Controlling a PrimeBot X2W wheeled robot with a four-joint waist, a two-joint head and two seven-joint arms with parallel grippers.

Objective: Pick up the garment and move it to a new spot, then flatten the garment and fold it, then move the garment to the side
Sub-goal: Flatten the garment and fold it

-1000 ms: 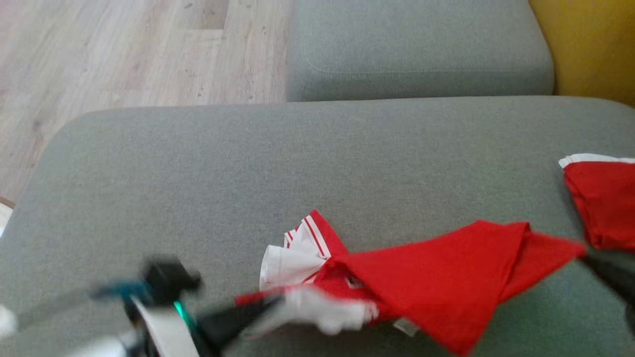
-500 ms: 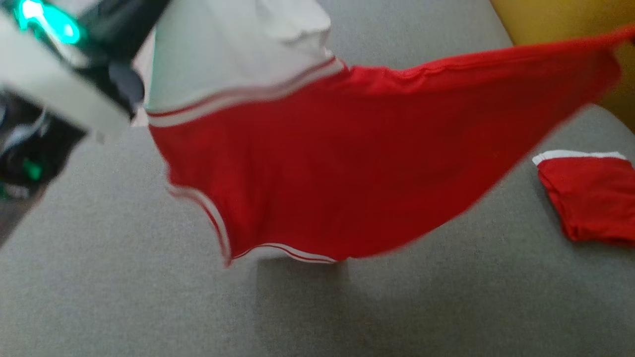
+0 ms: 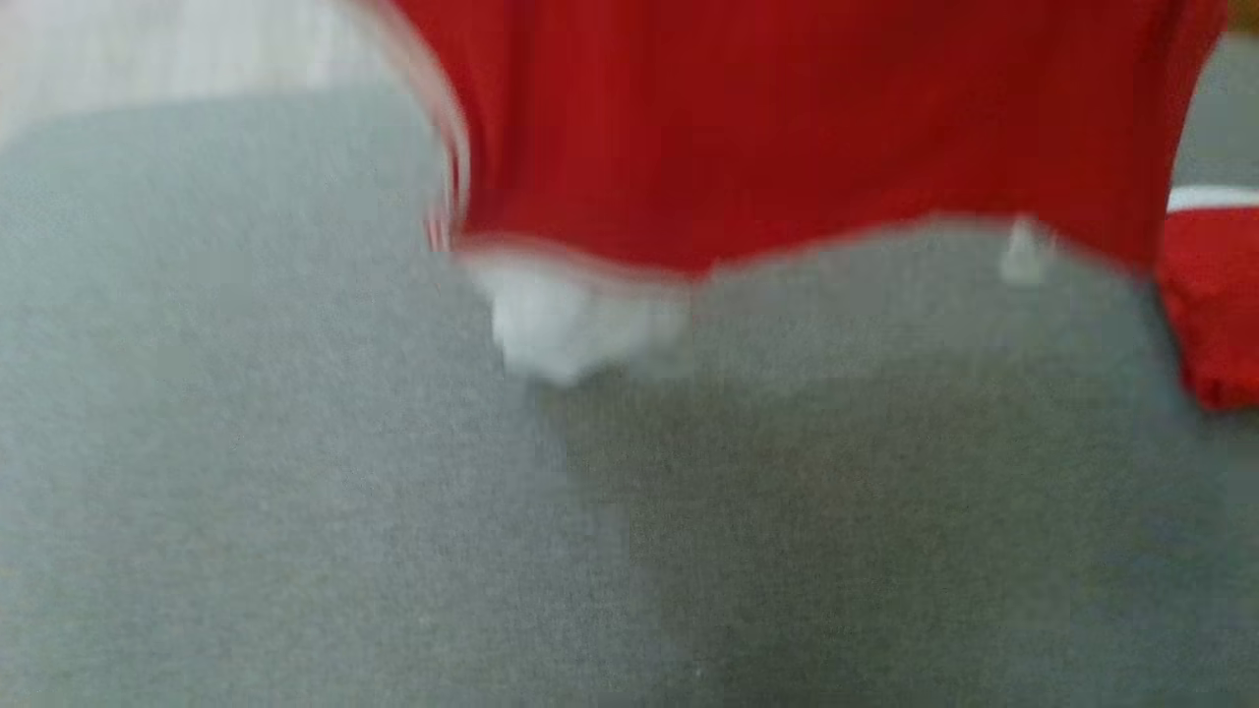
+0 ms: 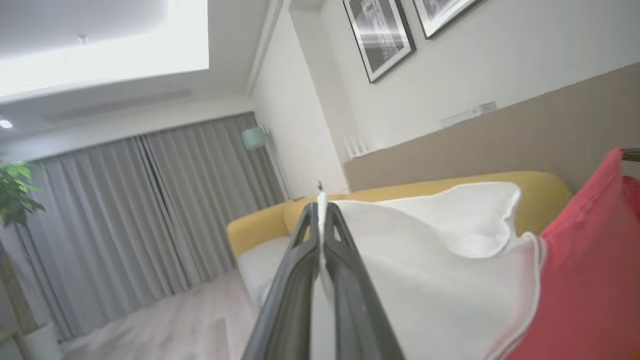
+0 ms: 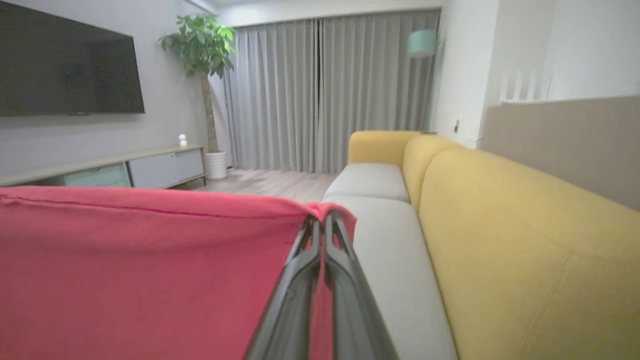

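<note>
Left tool [image 4: 320, 207]: both dark fingers are pressed together, with a white edge of the garment [image 3: 787, 128] pinched between them right at the tips. White cloth billows off beside the fingers and meets the red panel along a narrow white line.

Right tool [image 5: 320, 217]: its fingers are likewise closed tight, gripping a red corner at the hem. From that corner the top edge runs taut and nearly straight toward the other arm.

The garment hangs in the air between the two tools, spread like a curtain, its red body broad across the top of the head view. The lower edge is blurred and a white patch dangles at its lower left. I cannot tell whether that patch touches the cushion or hangs just above it.

Beneath is the sofa's grey seat cushion [image 3: 295, 442], with a darker shadow under the cloth. At the robot's right a second red piece [image 3: 1215, 305] with a white edge lies on the cushion, near the hanging cloth's right side.

Further out a yellow backrest [image 5: 525, 240] runs along the seat. Grey curtains [image 5: 325, 90] hang at the far end. A potted plant [image 5: 200, 45] stands beside a dark screen [image 5: 65, 70] on the wall, and there are framed pictures [image 4: 380, 35] high on the wall behind the sofa.
</note>
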